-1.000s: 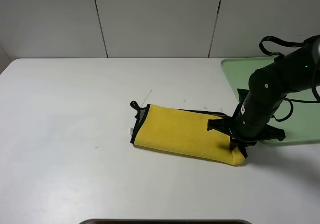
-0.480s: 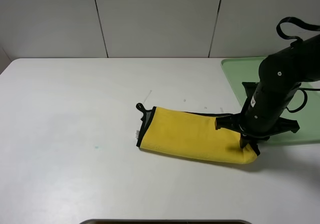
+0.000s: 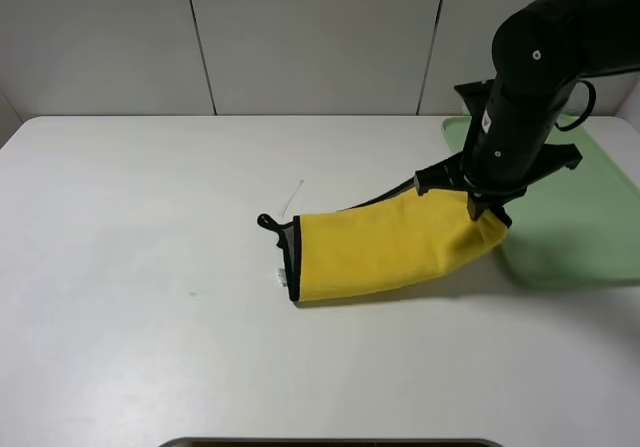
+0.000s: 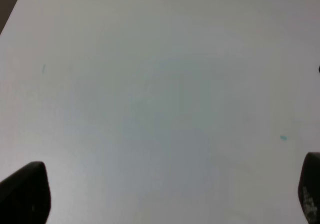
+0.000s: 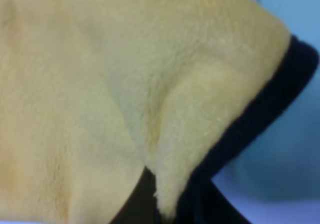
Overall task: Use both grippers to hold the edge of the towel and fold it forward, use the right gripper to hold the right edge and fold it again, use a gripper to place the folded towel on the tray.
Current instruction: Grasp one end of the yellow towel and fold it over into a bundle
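The yellow towel [image 3: 385, 250] is folded into a long strip on the white table. My right gripper [image 3: 487, 209] is shut on its right end and holds that end lifted above the table, close to the left rim of the pale green tray [image 3: 590, 232]. The towel's left end, with black edge [image 3: 294, 259] and corner loop [image 3: 267, 222], still lies on the table. In the right wrist view the yellow plush [image 5: 100, 98] and its black binding [image 5: 260, 114] fill the frame. The left gripper's fingertips [image 4: 25, 194] stand wide apart over bare table; the left arm is out of the exterior view.
The white table [image 3: 150, 267] stretches left of the towel. A small white scrap [image 3: 291, 199] lies just behind the towel's left end. A tiny green speck [image 3: 192, 292] marks the table at left. The tray lies at the right edge.
My right gripper has risen and moved back toward the tray, lifting the towel's right end off the table. The towel's left end has dragged a little to the right.
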{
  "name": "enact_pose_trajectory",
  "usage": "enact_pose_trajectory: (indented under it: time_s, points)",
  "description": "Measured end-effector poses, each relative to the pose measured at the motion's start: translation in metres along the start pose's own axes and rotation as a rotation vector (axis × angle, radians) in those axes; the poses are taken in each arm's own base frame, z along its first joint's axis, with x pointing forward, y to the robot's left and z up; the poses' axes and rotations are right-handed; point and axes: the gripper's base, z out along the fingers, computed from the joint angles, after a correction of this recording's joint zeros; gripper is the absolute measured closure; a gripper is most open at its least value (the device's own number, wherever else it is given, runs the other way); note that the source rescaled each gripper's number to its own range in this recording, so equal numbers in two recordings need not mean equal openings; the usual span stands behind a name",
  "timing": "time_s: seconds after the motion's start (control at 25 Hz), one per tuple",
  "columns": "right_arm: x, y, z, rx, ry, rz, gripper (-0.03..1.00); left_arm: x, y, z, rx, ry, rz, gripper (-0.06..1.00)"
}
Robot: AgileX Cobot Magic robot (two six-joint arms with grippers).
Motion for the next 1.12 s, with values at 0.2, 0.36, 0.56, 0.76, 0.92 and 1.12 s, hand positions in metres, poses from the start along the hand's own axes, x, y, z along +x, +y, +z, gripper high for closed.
enact_pose_trajectory:
  time_s: [0.2, 0.36, 0.56, 0.76, 0.92, 1.12]
  points:
    - [-0.013, -0.006, -0.007, 0.071, -0.078, -0.086, 0.90, 0.000, 0.000, 0.000, 0.000, 0.000, 0.000, -0.06]
    - [-0.016, -0.009, 0.005, 0.144, -0.051, -0.189, 0.90, 0.000, 0.000, 0.000, 0.000, 0.000, 0.000, -0.06]
    - [-0.017, -0.009, 0.021, 0.210, 0.043, -0.271, 0.90, 0.000, 0.000, 0.000, 0.000, 0.000, 0.000, -0.06]
    - [-0.030, 0.002, 0.003, 0.226, 0.009, -0.287, 0.90, 0.000, 0.000, 0.000, 0.000, 0.000, 0.000, -0.06]
    - [-0.034, 0.029, -0.014, 0.211, -0.045, -0.344, 0.90, 0.000, 0.000, 0.000, 0.000, 0.000, 0.000, -0.06]
    - [-0.022, 0.063, -0.015, 0.181, -0.034, -0.420, 0.90, 0.000, 0.000, 0.000, 0.000, 0.000, 0.000, -0.06]
